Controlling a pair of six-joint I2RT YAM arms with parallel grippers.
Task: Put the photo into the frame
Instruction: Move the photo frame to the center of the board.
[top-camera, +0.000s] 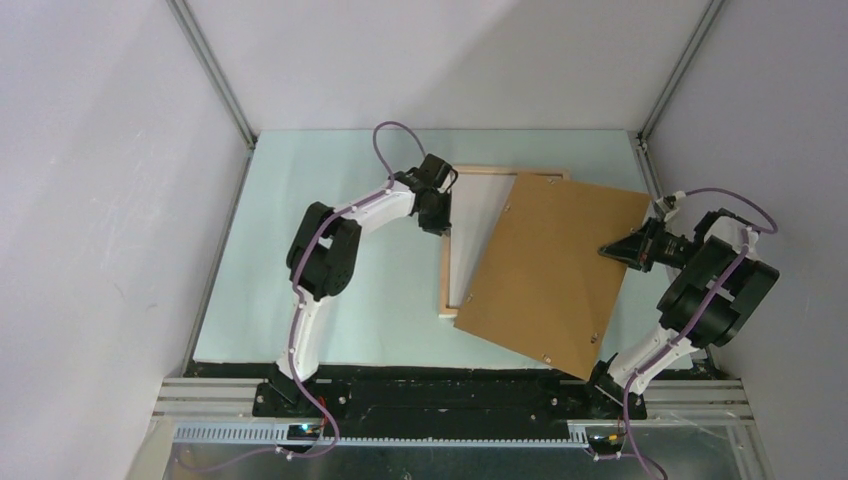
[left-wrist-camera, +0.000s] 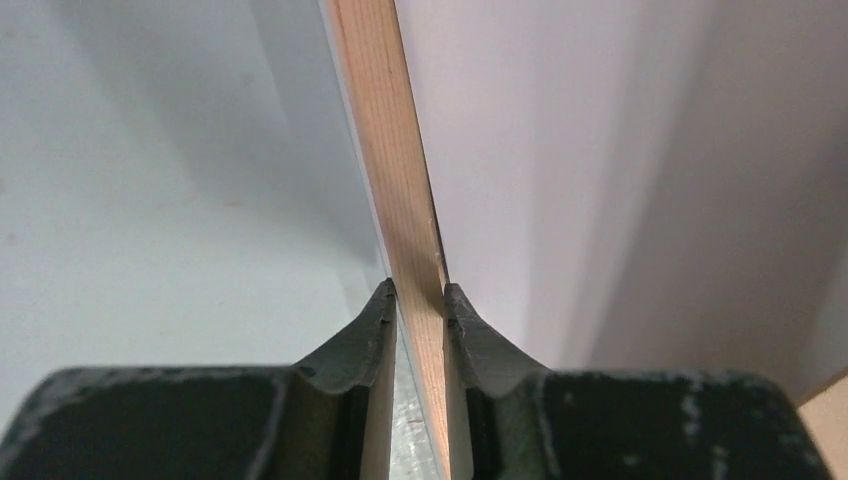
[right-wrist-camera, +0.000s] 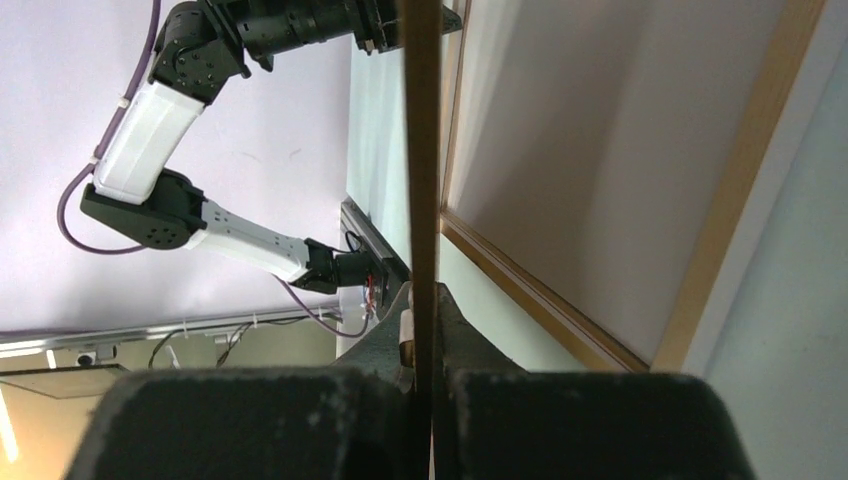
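**Q:** Where is the frame, and what is around it?

**A:** The frame (top-camera: 447, 262) lies on the pale green table (top-camera: 300, 250). Its bare-wood rails show along its left and far sides. A plain brown backing board (top-camera: 550, 265) sits skewed across the frame's right part and hides that side. The board's near corner pokes out past the frame's near edge.

**Q:** What is the left arm doing?

**A:** The left end effector (top-camera: 437, 222) is on the frame's left rail, near its middle. In the left wrist view, its two dark fingers are pinching the wooden rail between them.

**Q:** And the right arm?

**A:** The right end effector (top-camera: 612, 252) is at the board's right edge, on the side away from the frame's visible left rail. In the right wrist view, its fingers are pressed together on the board's thin edge.

**Q:** Can you see the photo?

**A:** Inside the frame's opening, just right of the left rail, there is a pale, plain surface. I cannot tell whether that is the photo or the pane.
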